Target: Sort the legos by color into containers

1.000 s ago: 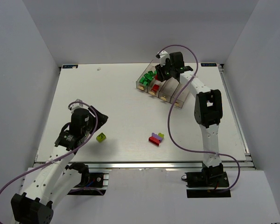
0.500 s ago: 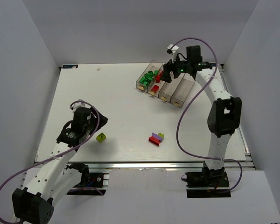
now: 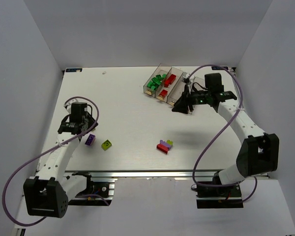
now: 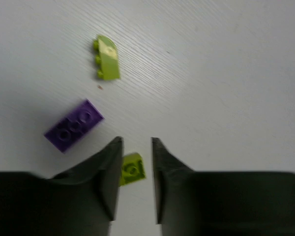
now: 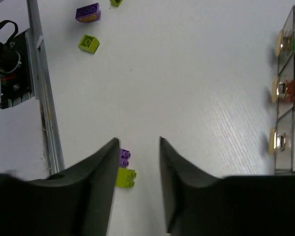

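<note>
My left gripper (image 3: 81, 129) (image 4: 136, 140) is open above the table's left side. A small yellow-green brick (image 4: 132, 168) lies on the table under its jaws. A purple brick (image 3: 90, 140) (image 4: 73, 132) and a yellow-green brick (image 3: 106, 144) (image 4: 107, 64) lie beside it. My right gripper (image 3: 179, 106) (image 5: 139, 140) is open and empty, in front of the row of clear bins (image 3: 177, 93) (image 5: 287, 123). Green bricks (image 3: 157, 80) fill the leftmost bin and red bricks (image 3: 169, 79) lie in the second. A cluster of purple, red and yellow-green bricks (image 3: 163, 146) (image 5: 125, 167) lies near the table's front middle.
White walls enclose the table on three sides. A metal rail (image 3: 152, 173) (image 5: 42, 98) runs along the near edge, with both arm bases on its near side. The two right-hand bins hold nothing that I can see.
My right gripper has moved from above the bins toward the near edge; a red brick now lies in the second bin. My left arm swung left, and a purple brick now shows beside it.
</note>
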Available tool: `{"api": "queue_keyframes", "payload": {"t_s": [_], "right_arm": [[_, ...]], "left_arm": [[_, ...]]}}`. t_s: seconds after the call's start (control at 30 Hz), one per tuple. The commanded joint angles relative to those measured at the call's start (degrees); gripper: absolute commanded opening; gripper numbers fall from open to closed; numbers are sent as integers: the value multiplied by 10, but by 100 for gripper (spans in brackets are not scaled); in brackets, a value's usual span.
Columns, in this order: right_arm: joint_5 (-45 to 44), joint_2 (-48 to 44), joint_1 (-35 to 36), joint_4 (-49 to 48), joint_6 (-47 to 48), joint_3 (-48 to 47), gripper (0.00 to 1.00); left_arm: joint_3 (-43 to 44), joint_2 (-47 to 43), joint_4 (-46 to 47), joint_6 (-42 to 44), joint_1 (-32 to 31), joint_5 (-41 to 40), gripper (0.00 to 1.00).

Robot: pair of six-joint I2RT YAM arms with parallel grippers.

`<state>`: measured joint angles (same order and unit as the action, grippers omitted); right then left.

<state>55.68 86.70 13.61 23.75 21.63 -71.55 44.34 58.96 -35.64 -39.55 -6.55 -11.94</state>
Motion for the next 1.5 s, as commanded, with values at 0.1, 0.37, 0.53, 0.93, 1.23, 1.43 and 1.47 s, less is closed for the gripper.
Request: {"api": "queue_keyframes", "payload": {"t_s": [0.1,0.37,0.53,0.93,1.23,1.43,1.47], "right_arm": [[-54,-97,-2,-40,-1,95,56],[-68,-159,-2,-57,-20,160,60],[-73,-169,-5,-54,-15,172,62],[-70,-159,-7,-56,-18,165,62],[-83,-160,-18,-51,-19,142,62],[-125,-155,-54,-94,-85,109,28],[-124,-155,-64,-106,-100,106,10]], "left_arm": [[43,83,21,97,104,31,62],[86,208,86,141,122,41,68],[110,286,101,166,123,60,66],[109,350,125,192,123,84,55],[79,303,152,142,123,147,26],[62,251,211,57,101,256,15],[66,249,221,35,90,266,15]]}}
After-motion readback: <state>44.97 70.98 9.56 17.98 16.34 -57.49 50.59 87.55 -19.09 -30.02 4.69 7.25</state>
